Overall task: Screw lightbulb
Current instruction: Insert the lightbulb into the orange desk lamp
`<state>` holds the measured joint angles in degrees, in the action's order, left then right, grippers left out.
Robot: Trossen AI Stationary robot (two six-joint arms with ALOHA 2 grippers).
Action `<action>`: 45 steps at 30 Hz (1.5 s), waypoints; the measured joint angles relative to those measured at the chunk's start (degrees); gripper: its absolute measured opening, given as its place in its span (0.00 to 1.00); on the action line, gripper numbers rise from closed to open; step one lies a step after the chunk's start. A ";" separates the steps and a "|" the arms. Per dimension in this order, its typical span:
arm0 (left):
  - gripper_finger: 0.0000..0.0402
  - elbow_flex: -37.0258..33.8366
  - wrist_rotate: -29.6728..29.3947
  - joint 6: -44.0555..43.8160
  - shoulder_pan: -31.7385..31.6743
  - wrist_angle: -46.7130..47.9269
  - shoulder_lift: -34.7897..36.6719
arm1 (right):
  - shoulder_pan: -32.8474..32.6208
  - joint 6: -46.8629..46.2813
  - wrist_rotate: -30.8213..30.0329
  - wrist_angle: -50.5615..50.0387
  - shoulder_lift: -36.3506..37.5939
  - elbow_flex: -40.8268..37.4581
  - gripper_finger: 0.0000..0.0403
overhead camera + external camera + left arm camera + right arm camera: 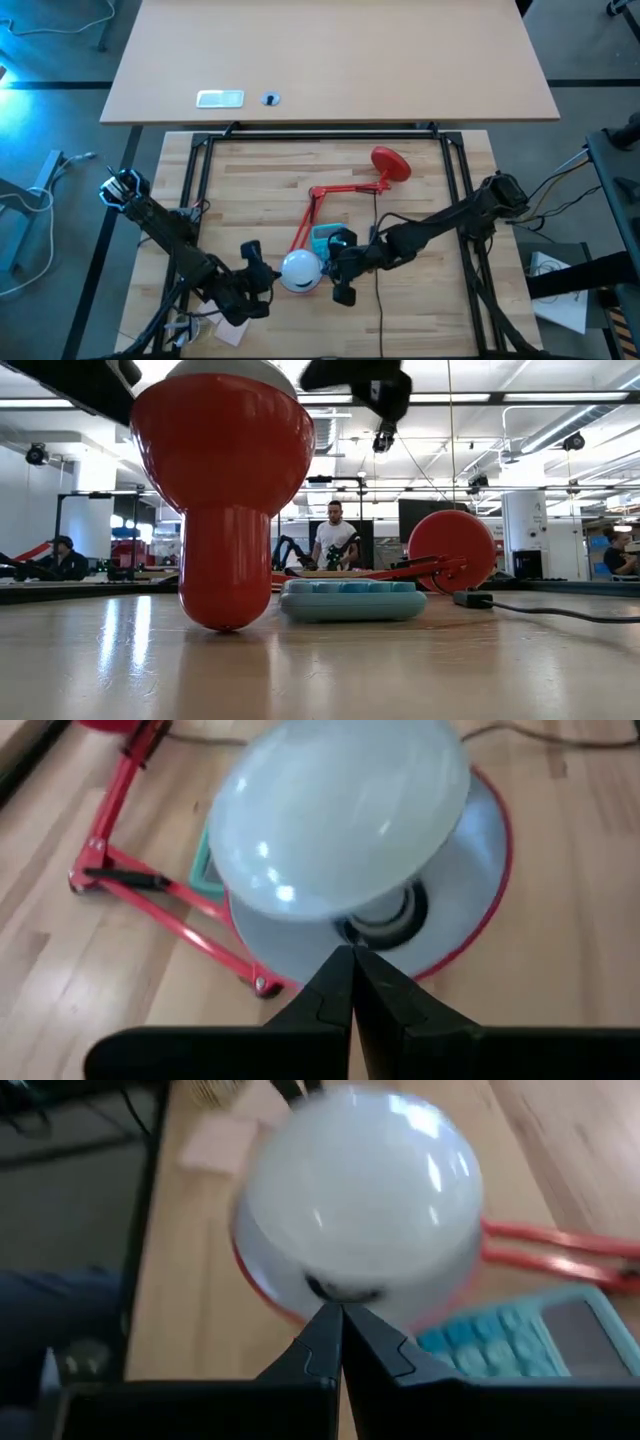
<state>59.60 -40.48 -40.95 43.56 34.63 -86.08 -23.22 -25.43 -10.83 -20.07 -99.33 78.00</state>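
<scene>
The lightbulb (335, 815) sits tilted in the lamp shade (480, 890), seemingly not fully screwed. Beside the shade, left gripper (352, 982) and right gripper (338, 1332) are closed, holding nothing.

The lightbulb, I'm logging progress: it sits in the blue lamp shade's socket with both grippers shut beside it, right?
Only the colour is wrong. The lamp shade holding the lightbulb is red with a white inside, as the left wrist view shows. The left gripper and right gripper are shut beside it.
</scene>
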 joint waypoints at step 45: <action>0.00 0.62 2.28 9.21 1.30 -4.46 2.46 | 3.17 4.94 -10.91 1.85 -2.68 0.35 0.01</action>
<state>60.23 -38.20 -31.74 44.86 30.17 -83.62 -20.05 -20.49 -21.74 -18.23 -102.00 78.35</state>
